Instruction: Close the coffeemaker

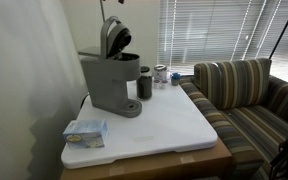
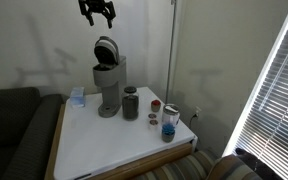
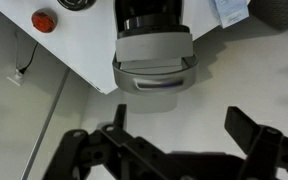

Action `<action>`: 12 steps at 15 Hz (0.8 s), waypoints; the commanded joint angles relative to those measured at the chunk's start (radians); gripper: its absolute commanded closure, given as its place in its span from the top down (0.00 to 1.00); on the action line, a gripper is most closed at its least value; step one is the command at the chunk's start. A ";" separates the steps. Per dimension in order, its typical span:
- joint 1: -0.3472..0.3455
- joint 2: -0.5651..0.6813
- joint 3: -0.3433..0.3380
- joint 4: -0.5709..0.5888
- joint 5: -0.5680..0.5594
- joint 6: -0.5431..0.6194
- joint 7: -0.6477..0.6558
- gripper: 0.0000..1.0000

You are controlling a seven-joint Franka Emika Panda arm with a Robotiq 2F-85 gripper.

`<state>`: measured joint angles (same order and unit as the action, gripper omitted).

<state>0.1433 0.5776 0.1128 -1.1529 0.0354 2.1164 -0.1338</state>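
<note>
In an exterior view: grey coffeemaker, upright on white table, near its back corner; lid hinged up; dark jar just beside; blue box near table edge; striped sofa alongside.
In an exterior view: gripper high above coffeemaker, well apart from raised lid.
Wrist view: gripper released, fingers spread wide; coffeemaker below.

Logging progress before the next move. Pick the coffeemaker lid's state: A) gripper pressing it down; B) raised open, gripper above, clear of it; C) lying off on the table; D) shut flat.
B: the lid of the coffeemaker stands tipped up, and the open gripper hangs above it, not touching.
</note>
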 commanded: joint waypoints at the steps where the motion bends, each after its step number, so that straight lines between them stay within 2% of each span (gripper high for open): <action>1: 0.003 0.101 -0.005 0.177 -0.018 -0.055 -0.005 1.00; 2: 0.002 0.121 -0.005 0.212 -0.018 -0.064 -0.011 1.00; 3: 0.003 0.137 -0.005 0.240 -0.019 -0.068 -0.009 0.75; 5: 0.001 0.169 -0.002 0.288 -0.014 -0.087 -0.024 0.67; 12: -0.015 0.259 0.031 0.412 0.030 -0.210 -0.066 0.17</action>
<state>0.1444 0.7786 0.1184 -0.8361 0.0348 1.9920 -0.1585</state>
